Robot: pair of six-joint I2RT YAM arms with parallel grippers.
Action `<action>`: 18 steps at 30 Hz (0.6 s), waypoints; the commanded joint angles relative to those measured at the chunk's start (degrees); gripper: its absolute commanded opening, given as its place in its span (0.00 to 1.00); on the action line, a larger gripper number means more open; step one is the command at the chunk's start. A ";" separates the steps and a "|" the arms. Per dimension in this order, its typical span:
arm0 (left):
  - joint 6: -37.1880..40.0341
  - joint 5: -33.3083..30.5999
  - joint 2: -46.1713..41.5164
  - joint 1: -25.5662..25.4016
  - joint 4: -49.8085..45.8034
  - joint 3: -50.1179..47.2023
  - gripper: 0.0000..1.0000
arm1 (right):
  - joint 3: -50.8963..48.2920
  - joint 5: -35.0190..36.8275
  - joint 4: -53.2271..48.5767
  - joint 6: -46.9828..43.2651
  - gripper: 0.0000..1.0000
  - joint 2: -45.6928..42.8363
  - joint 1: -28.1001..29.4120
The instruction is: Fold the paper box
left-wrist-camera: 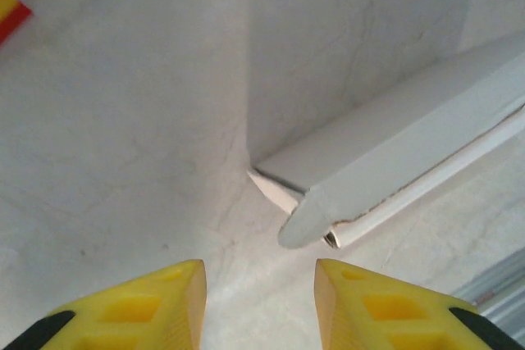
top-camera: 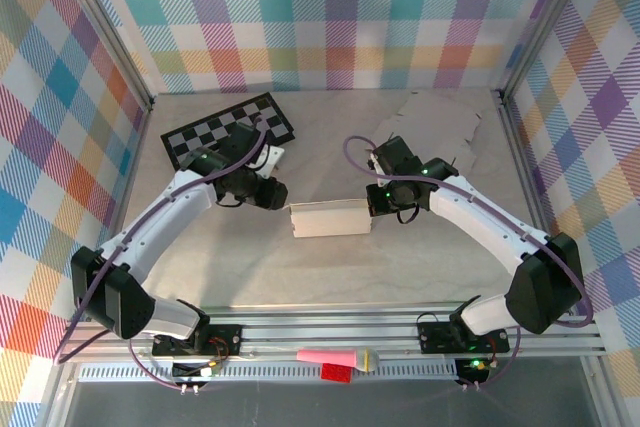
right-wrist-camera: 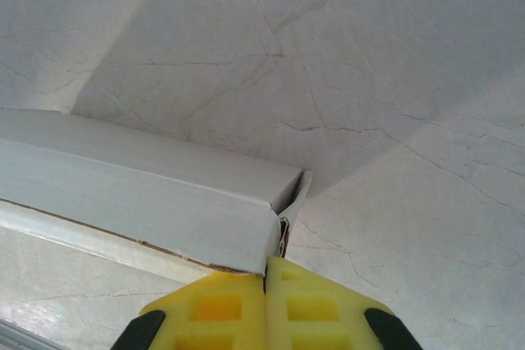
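The smooth white rectangular paper box (top-camera: 330,218) has raised sides. The left gripper (left-wrist-camera: 258,275) is spread near its end; the right gripper (right-wrist-camera: 266,266), pressed together, touches it.

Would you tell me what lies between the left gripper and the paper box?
Bare table: the left wrist view shows nothing else between the left gripper and the paper box.

A black-and-white checkerboard (top-camera: 230,132) lies far left on the tabletop (top-camera: 330,267), a flat grey sheet (top-camera: 440,122) far right, and a pink object (top-camera: 330,357) on the near rail (top-camera: 250,371).
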 commanded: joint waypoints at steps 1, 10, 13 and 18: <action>-0.48 3.66 1.66 0.09 -4.34 2.29 0.39 | 0.23 -0.66 -4.44 -0.04 0.00 1.36 0.55; 4.20 2.34 4.15 -1.74 -4.74 3.46 0.38 | 0.21 -0.74 -4.69 0.09 0.00 1.08 0.49; 4.76 1.90 4.66 -2.62 -4.33 3.68 0.38 | 0.21 -0.70 -4.71 0.13 0.00 1.28 0.55; 4.38 1.44 5.73 -3.76 -3.34 3.98 0.38 | 0.34 -0.73 -4.62 0.24 0.00 1.40 0.55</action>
